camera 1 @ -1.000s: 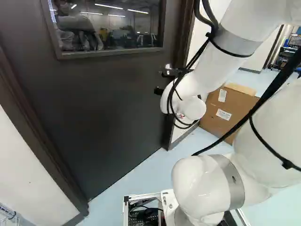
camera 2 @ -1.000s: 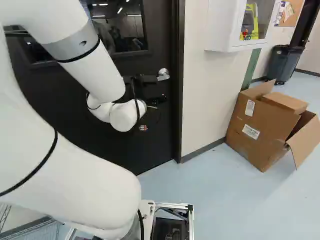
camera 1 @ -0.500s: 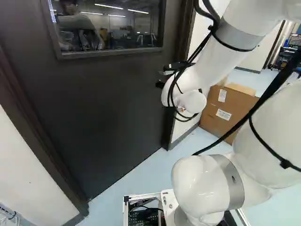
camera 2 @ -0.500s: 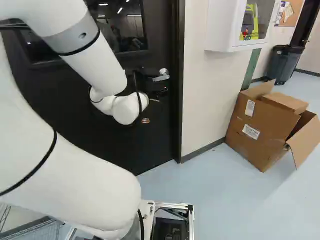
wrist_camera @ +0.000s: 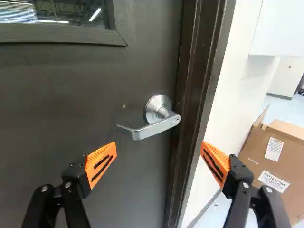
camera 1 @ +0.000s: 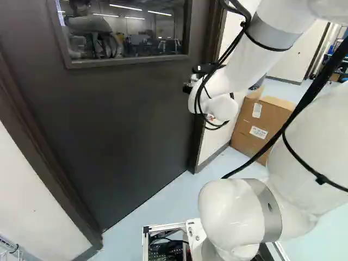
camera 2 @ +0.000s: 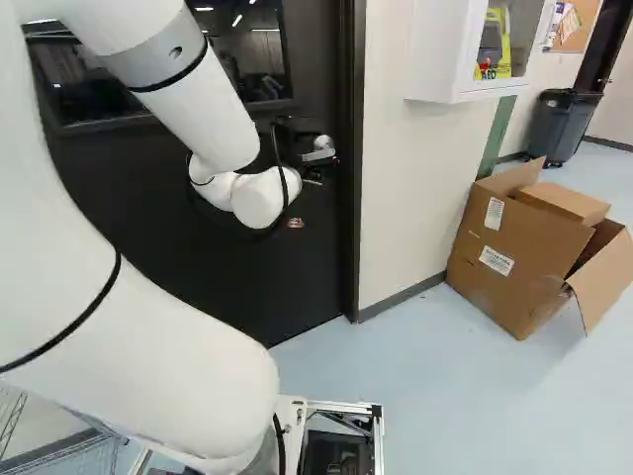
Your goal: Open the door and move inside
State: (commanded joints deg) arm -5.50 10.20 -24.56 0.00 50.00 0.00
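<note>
At the end of my arm, the gripper (camera 2: 311, 162) is by the latch side of the dark door (camera 1: 125, 114). In the wrist view the gripper (wrist_camera: 159, 148) stands wide open, its orange-padded fingers well apart with nothing held. Ahead of the gap between them is the silver lever handle (wrist_camera: 154, 127), mounted on the door beside the frame; neither fingertip appears to touch it. The handle (camera 2: 320, 148) also shows partly in the right base view, close to the gripper. The door is shut in its frame (wrist_camera: 192, 114).
Right of the door frame runs a white wall (camera 2: 401, 198) with a white cabinet (camera 2: 440, 59) on it. An open cardboard box (camera 2: 514, 257) stands on the floor by this wall, with a dark bin (camera 2: 562, 124) farther back. Beyond the door's window (camera 1: 125, 32) a person is visible.
The forearm and gripper have risen a little in both base views. The base and the door have stayed still.
</note>
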